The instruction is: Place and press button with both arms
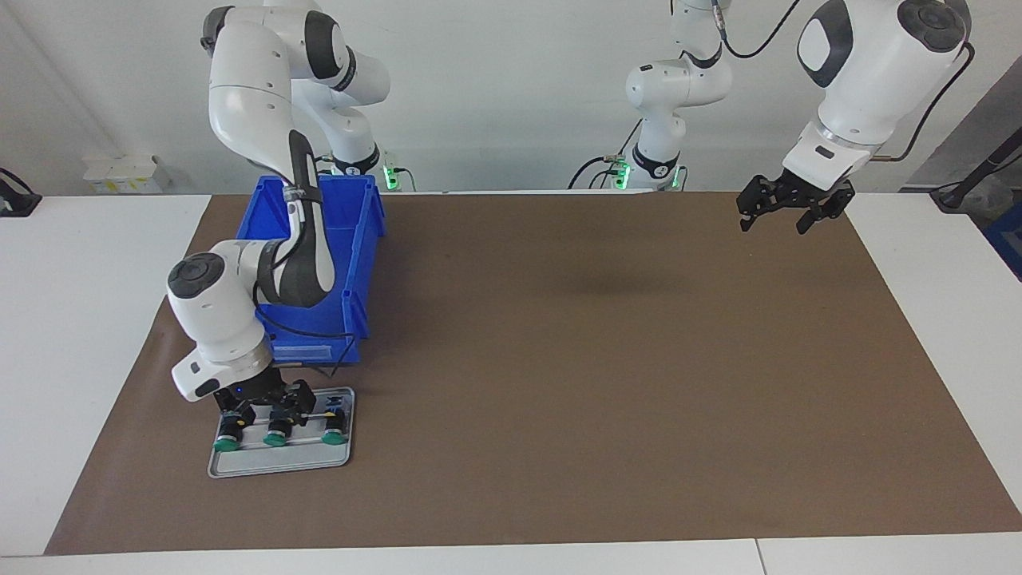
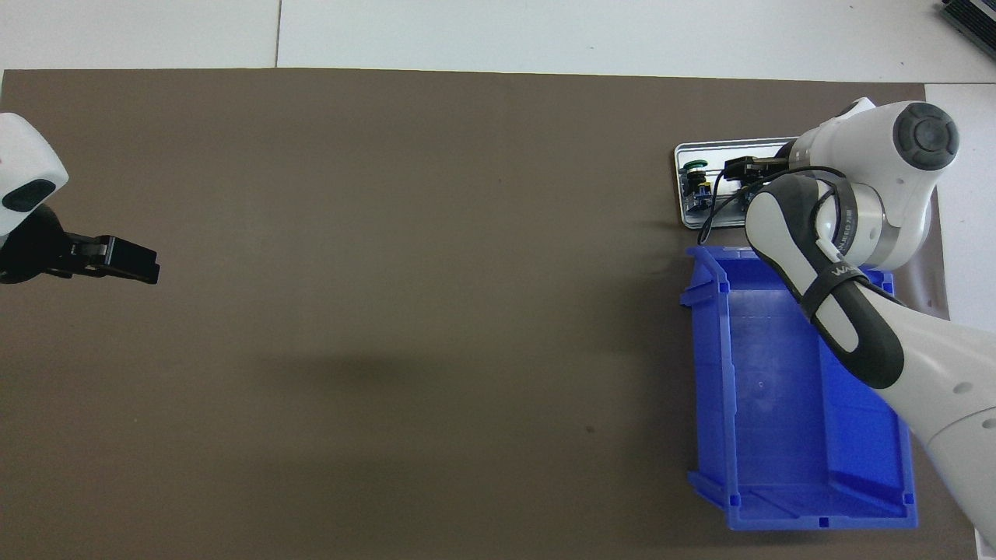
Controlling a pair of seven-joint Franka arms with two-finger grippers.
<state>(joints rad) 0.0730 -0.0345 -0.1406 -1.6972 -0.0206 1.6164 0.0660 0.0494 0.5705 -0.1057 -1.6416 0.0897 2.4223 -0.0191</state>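
The right arm bends steeply down, its claw (image 1: 267, 407) spread over the tray (image 1: 279, 463) of buttons (image 1: 277, 432); the left claw (image 1: 786, 209), spread, waits high above the mat (image 1: 599, 359).

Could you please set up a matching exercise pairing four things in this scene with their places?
Things:
1. right gripper
2. left gripper
3. blue bin
4. buttons

Places:
A. lined up on the metal tray
B. between the tray and the robots
C. low over the tray
D. raised over the mat's edge, waiting

Pairs: 1-C, 2-D, 3-B, 4-A
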